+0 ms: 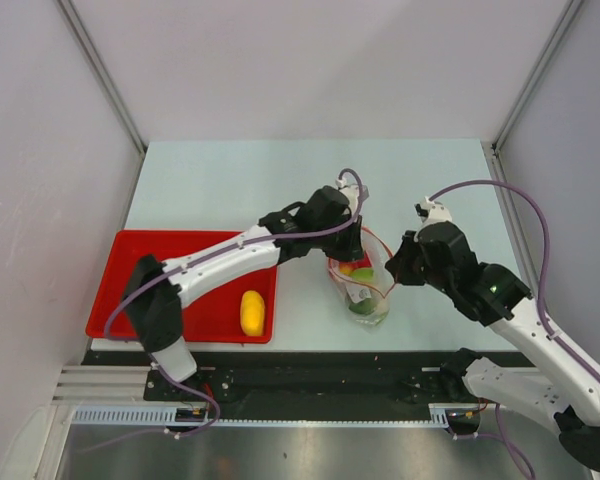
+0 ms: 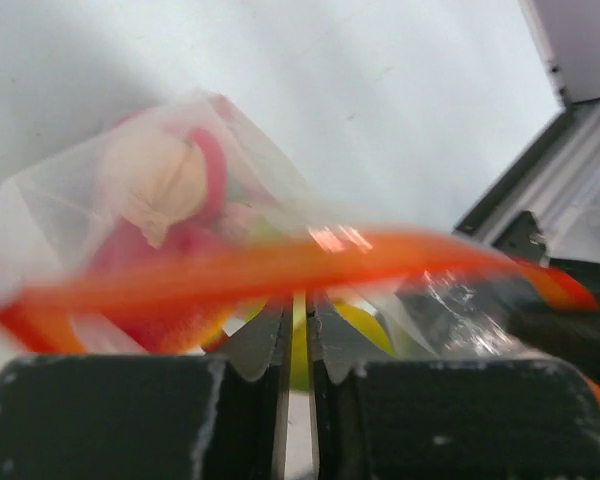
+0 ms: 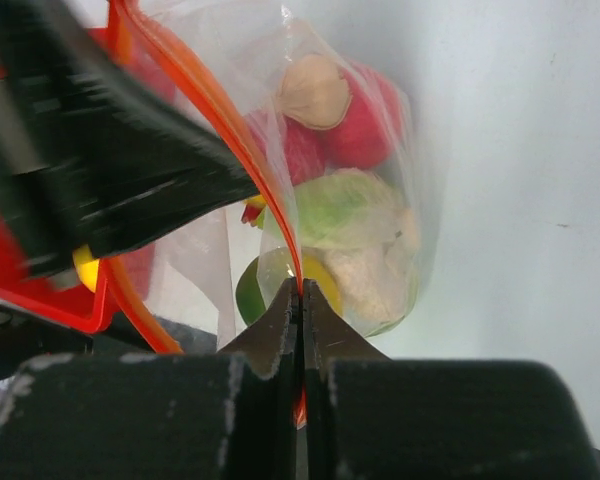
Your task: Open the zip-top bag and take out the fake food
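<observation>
The zip-top bag [image 1: 368,298] hangs in the middle of the table with its red zip strip [image 1: 378,243] open between my grippers. My left gripper [image 1: 356,243] is shut and reaches into the open mouth; the strip [image 2: 230,268] runs across its fingertips [image 2: 302,300]. My right gripper [image 1: 393,268] is shut on the right lip, the strip pinched in it [image 3: 301,290]. Fake food is inside the bag [image 3: 410,160]: red balls [image 3: 365,130], a green piece [image 3: 340,205] and beige lumps [image 3: 315,92]. A yellow oval [image 1: 252,313] lies in the red tray.
The red flat tray [image 1: 120,262] lies at the left front of the table, under my left arm. Grey walls enclose the table on three sides. A black rail [image 1: 310,370] runs along the near edge.
</observation>
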### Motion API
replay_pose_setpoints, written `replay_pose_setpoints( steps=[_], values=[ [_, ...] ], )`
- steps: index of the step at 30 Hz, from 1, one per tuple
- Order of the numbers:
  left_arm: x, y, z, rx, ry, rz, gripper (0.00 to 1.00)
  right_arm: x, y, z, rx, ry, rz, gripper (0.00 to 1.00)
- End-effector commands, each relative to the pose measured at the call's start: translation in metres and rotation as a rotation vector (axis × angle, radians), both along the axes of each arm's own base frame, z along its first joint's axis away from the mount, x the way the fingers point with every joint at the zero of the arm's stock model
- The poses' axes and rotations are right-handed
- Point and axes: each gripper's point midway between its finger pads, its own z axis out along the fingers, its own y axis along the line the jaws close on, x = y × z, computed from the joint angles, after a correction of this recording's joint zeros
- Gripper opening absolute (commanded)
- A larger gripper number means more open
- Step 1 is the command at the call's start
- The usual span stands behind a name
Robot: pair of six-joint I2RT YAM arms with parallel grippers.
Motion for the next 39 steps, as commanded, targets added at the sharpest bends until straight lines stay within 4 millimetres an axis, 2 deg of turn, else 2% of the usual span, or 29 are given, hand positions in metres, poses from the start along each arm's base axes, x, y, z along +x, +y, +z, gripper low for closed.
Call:
replay_pose_setpoints(
  steps=[1, 6, 11, 15, 18, 23, 26, 29, 30, 32, 33, 36, 37, 39],
  values=[
    [0.03, -0.018, -0.001, -0.007, -0.043, 0.076, 0.12, -0.004, 0.001, 0.022, 0.044, -0.048, 0.03, 0.0],
    [0.05, -0.013, -0.023, 0.076, -0.083, 0.166, 0.26, -0.005, 0.005, 0.025, 0.065, -0.051, 0.059, 0.0],
    [0.066, -0.01, -0.031, 0.126, -0.136, 0.221, 0.41, -0.006, 0.003, 0.024, 0.074, -0.035, 0.056, 0.0],
    [0.073, -0.012, -0.033, 0.125, -0.148, 0.245, 0.64, -0.007, 0.0, 0.025, 0.078, -0.033, 0.052, 0.0],
    [0.075, -0.016, -0.043, 0.142, -0.137, 0.243, 0.71, -0.006, -0.003, 0.026, 0.083, -0.036, 0.038, 0.0],
    [0.081, -0.022, -0.065, 0.162, -0.127, 0.263, 0.7, -0.007, -0.005, 0.028, 0.098, -0.032, 0.035, 0.0],
    [0.09, -0.023, -0.069, 0.162, -0.147, 0.301, 0.65, -0.011, -0.006, 0.025, 0.096, -0.013, 0.041, 0.0],
    [0.097, -0.027, -0.065, 0.158, -0.176, 0.31, 0.57, -0.014, -0.009, 0.023, 0.089, -0.005, 0.04, 0.0],
    [0.099, -0.026, -0.068, 0.167, -0.181, 0.314, 0.5, -0.014, -0.01, 0.022, 0.086, -0.002, 0.035, 0.0],
    [0.1, -0.028, -0.063, 0.163, -0.189, 0.302, 0.45, -0.015, -0.012, 0.023, 0.091, -0.002, 0.027, 0.0],
    [0.1, -0.028, -0.061, 0.162, -0.19, 0.3, 0.37, -0.016, -0.012, 0.023, 0.094, -0.001, 0.025, 0.0],
    [0.094, -0.028, -0.059, 0.153, -0.177, 0.286, 0.29, -0.016, -0.013, 0.023, 0.097, 0.003, 0.019, 0.0],
    [0.091, -0.027, -0.052, 0.135, -0.173, 0.279, 0.27, -0.016, -0.014, 0.022, 0.091, 0.006, 0.012, 0.0],
    [0.083, -0.025, -0.05, 0.125, -0.158, 0.261, 0.25, -0.017, -0.016, 0.022, 0.09, 0.001, 0.009, 0.0]
  ],
)
